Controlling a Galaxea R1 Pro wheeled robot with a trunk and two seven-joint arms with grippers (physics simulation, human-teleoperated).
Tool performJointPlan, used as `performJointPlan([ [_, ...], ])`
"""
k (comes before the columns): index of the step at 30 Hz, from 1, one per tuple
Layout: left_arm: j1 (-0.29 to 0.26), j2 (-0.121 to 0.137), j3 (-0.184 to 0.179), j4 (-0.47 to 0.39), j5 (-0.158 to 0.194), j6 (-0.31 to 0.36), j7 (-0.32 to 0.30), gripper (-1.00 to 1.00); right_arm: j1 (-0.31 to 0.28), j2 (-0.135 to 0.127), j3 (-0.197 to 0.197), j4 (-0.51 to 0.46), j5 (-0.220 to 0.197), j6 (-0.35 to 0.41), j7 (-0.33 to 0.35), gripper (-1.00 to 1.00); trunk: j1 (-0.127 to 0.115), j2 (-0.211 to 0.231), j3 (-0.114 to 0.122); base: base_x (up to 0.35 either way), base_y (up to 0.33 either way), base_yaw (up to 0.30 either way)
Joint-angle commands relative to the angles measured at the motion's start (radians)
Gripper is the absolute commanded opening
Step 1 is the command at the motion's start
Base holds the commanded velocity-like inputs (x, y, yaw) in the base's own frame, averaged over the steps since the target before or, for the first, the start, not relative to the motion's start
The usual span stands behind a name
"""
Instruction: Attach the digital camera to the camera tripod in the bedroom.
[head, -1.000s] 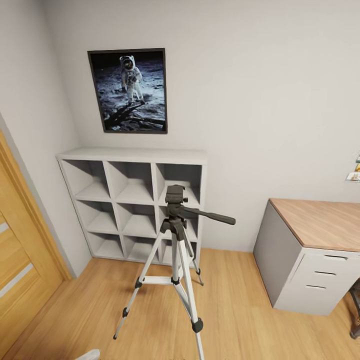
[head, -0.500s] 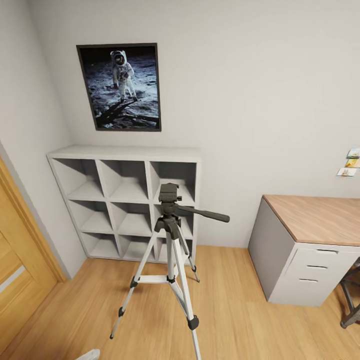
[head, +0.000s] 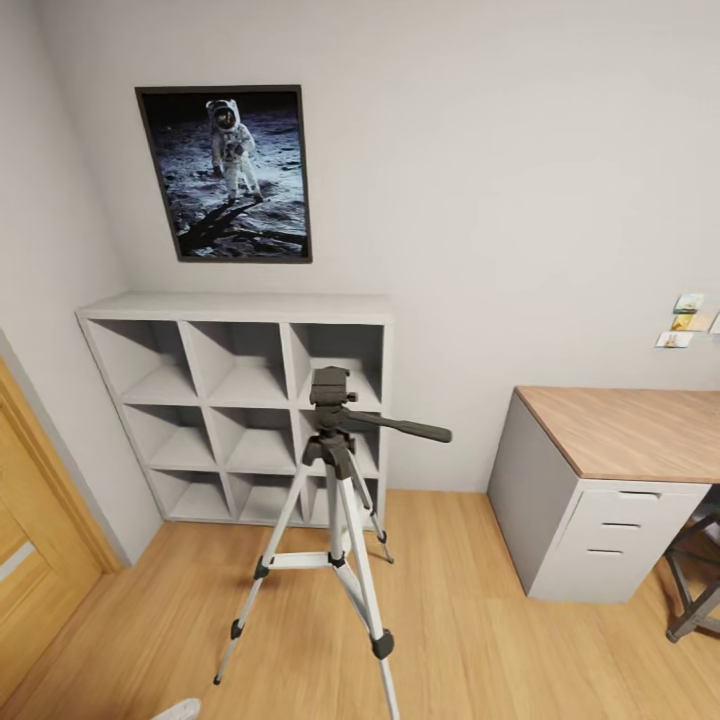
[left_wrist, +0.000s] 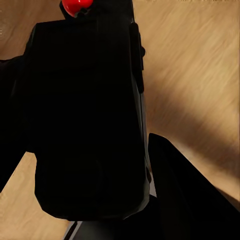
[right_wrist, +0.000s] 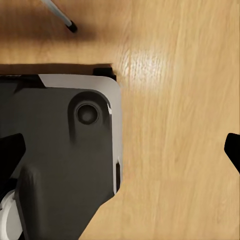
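Two end effectors: left (left_wrist: 100, 165) clamps digital camera (left_wrist: 85, 115); right (right_wrist: 125, 150) spread wide above floor (right_wrist: 175, 125).

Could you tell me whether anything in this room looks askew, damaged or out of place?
Nothing stands out. The tripod stands upright on the plank floor before the shelf, the picture hangs straight, and the camera sits in the left claw.
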Motion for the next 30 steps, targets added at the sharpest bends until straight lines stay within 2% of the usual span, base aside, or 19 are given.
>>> performJointPlan([
  [1,-0.001,0.0,-0.009,-0.001,0.001,0.004,0.005,-1.0,-0.001,-0.001,-0.008,0.001,0.008,0.002,0.002,1.0,0.001,-0.002,-0.002,0.0,0.234,-0.009],
  [10,-0.001,0.0,-0.01,-0.001,-0.004,0.004,0.005,-1.0,-0.001,-0.001,-0.008,0.001,0.008,0.001,0.001,1.0,0.001,-0.002,-0.002,0.0,0.231,-0.003],
  [21,-0.001,0.0,-0.01,-0.001,-0.005,0.004,0.005,-1.0,-0.001,0.0,-0.007,0.001,0.009,-0.004,0.002,1.0,0.001,-0.002,-0.003,0.0,0.025,0.0],
  [30,-0.002,0.0,-0.009,-0.001,-0.005,0.004,0.005,-1.0,-0.001,-0.003,-0.007,0.001,0.009,-0.007,0.002,1.0,0.001,-0.002,-0.015,0.0,0.0,0.0],
])
